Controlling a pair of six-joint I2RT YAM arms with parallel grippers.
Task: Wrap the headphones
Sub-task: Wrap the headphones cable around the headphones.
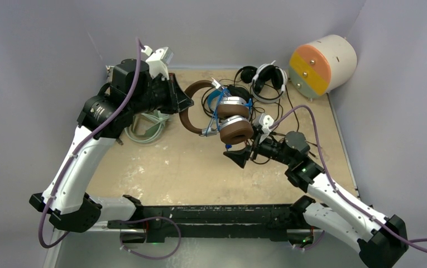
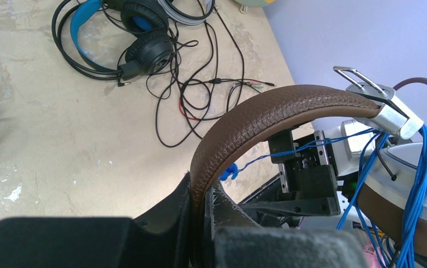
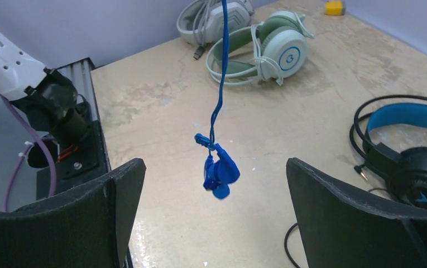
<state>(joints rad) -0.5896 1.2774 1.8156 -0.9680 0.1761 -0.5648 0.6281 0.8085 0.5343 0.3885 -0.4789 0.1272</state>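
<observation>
Brown headphones (image 1: pixel 234 131) hang above the table's middle, with a blue cable (image 2: pixel 417 184) wound round their silver-backed ear cups. My left gripper (image 2: pixel 205 192) is shut on their brown leather headband (image 2: pixel 255 120), which arches up out of the jaws. In the top view the left gripper (image 1: pixel 184 103) sits at the band's left end. The cable's blue plug end (image 3: pixel 219 174) dangles free between the wide-open fingers of my right gripper (image 3: pixel 215 164), touching neither finger. From above, the right gripper (image 1: pixel 239 157) is just below the ear cups.
Black headphones with a blue band (image 3: pixel 417 167) lie at the back middle among loose black cables (image 2: pixel 200 95). Mint-green headphones (image 3: pixel 267 50) and white-grey ones (image 3: pixel 211 17) lie far left, near a yellow block (image 3: pixel 334 7). Black-and-white headphones (image 1: pixel 269 78) and a cream cylinder (image 1: pixel 322 64) stand at the back right.
</observation>
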